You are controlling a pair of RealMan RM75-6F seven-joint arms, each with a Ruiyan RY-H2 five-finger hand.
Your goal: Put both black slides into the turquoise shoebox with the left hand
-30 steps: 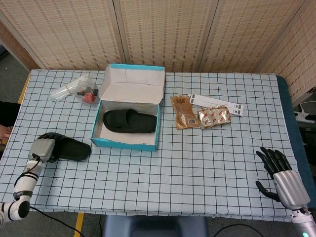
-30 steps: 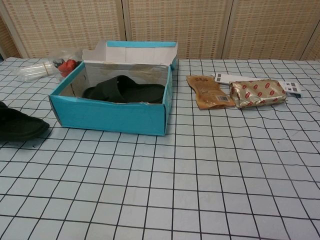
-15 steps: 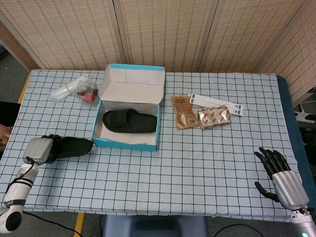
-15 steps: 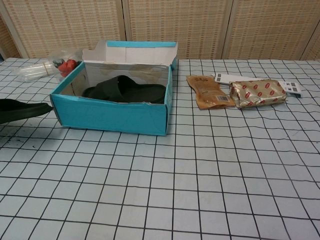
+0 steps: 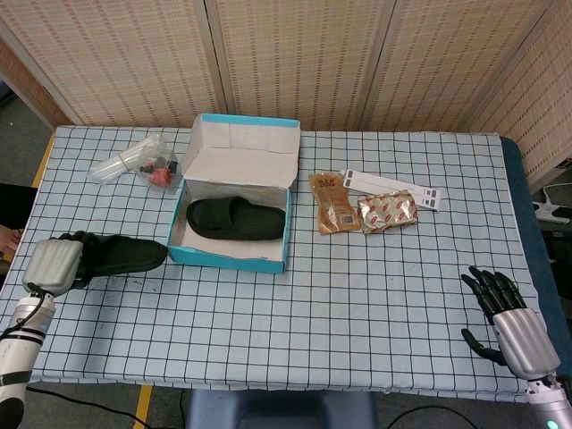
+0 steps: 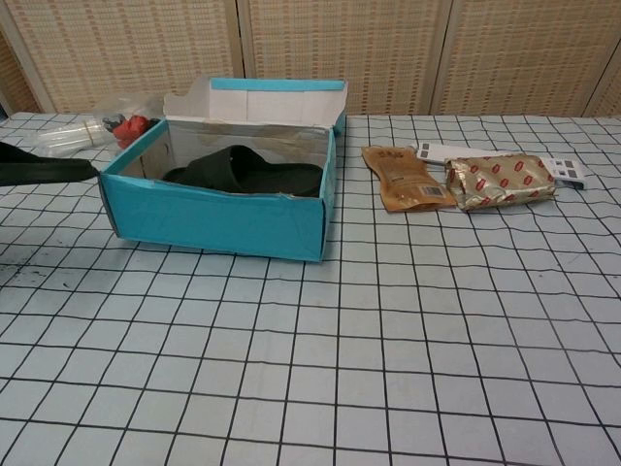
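Note:
The turquoise shoebox (image 5: 268, 258) (image 6: 218, 218) stands open left of the table's middle, its lid flap up at the back. One black slide (image 5: 236, 218) (image 6: 247, 172) lies inside it. The second black slide (image 5: 125, 254) (image 6: 44, 171) hangs level above the table just left of the box, its heel end near the box's left wall. My left hand (image 5: 54, 264) grips its toe end at the far left edge. My right hand (image 5: 508, 315) hovers open near the table's front right corner, holding nothing.
A clear bag with red items (image 5: 134, 163) (image 6: 92, 131) lies behind the box to the left. A brown packet (image 5: 332, 203) (image 6: 403, 177), a red-patterned foil pack (image 5: 386, 213) (image 6: 500, 181) and a white strip (image 5: 391, 186) sit right of the box.
My left hand has lifted the second slide off the table and raised it, the heel end swinging up toward the box's left wall. The right hand stayed put.

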